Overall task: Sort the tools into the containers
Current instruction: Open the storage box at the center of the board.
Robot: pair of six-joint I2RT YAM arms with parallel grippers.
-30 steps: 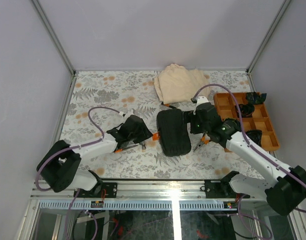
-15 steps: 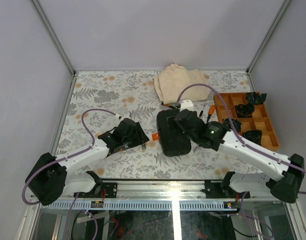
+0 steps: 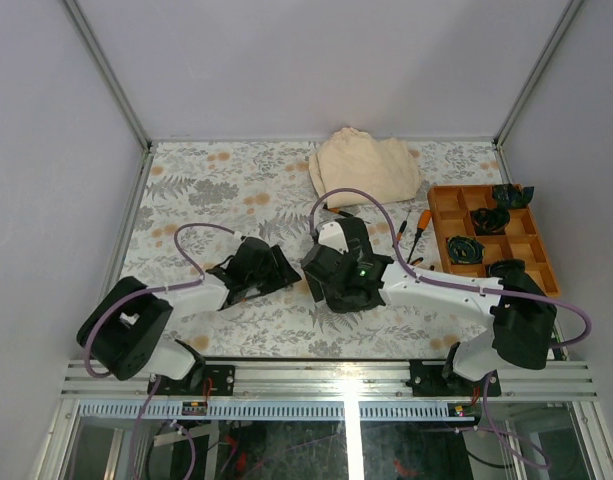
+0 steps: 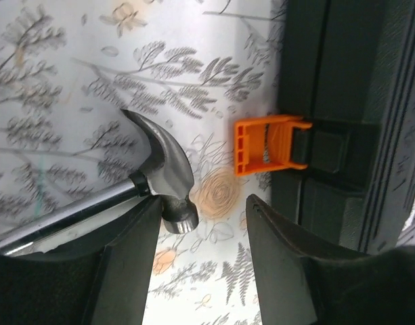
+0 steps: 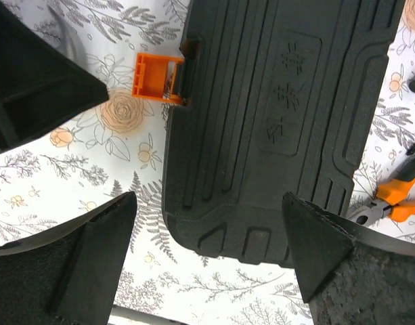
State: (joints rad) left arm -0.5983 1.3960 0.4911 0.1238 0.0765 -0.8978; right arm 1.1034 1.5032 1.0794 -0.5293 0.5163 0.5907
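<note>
The left gripper [image 4: 204, 203] hangs low over the bench [image 3: 216, 180] with its fingers apart and nothing clamped between them. The hammer [image 4: 165, 172] lies flat beneath it. Its steel head sits just inside the finger on the view's left, and its shaft runs off toward eight o'clock, where that finger covers the handle.

From this gripper the orange latch [image 4: 265, 143] lies near, at about one o'clock, jutting from the side of the black case [image 5: 275, 122]. The case is shut, lid up. In the right wrist view its long axis runs roughly twelve to six.

The right gripper [image 5: 208, 198] hovers over the case's near end, fingers spread wide, one toward each long side. I cannot tell whether they touch the plastic.

I judge the latch has to be freed next. It sits on the case's nine o'clock side, facing my left arm, which looks better placed for it.

At the case's four o'clock the pliers [image 5: 390, 196] are cut off by the frame edge. From overhead, the right arm hides most of the case. The screwdrivers [image 3: 422, 220] lie beyond, at about two o'clock from it. The dark items in the orange tray [image 3: 526, 250] I cannot identify.
</note>
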